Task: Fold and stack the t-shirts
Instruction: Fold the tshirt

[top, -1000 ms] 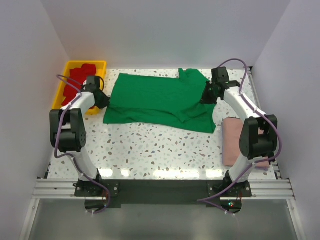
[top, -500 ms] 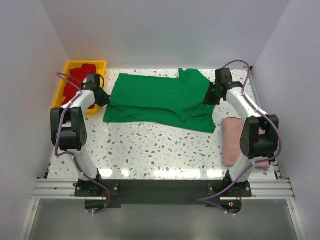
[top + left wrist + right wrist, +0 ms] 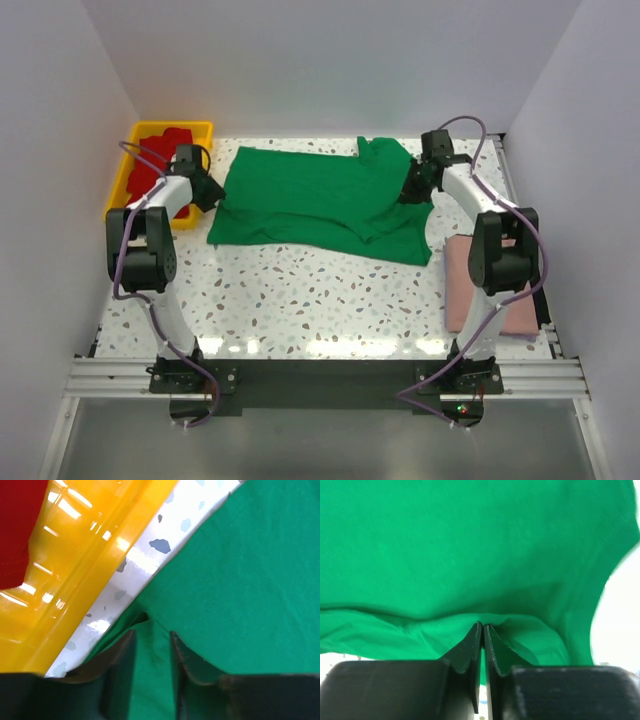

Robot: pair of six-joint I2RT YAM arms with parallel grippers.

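The bright green t-shirt lies spread across the far middle of the table, with a sleeve at its far right. My left gripper is at the shirt's left edge. In the left wrist view the left gripper is open, and a low ridge of green t-shirt lies between its fingers. My right gripper is at the shirt's right side. The right wrist view shows the right gripper all but closed, its tips pinching a fold of the green t-shirt. A dusty pink t-shirt lies folded at the right edge.
A yellow tray at the far left corner holds red t-shirts. The tray wall is close beside my left gripper, with red cloth inside it. White walls enclose the speckled table on three sides.
My left gripper's jaws have parted and let go of the shirt's left edge. The right wrist has shifted slightly left along the shirt's right side, jaws still nearly together.
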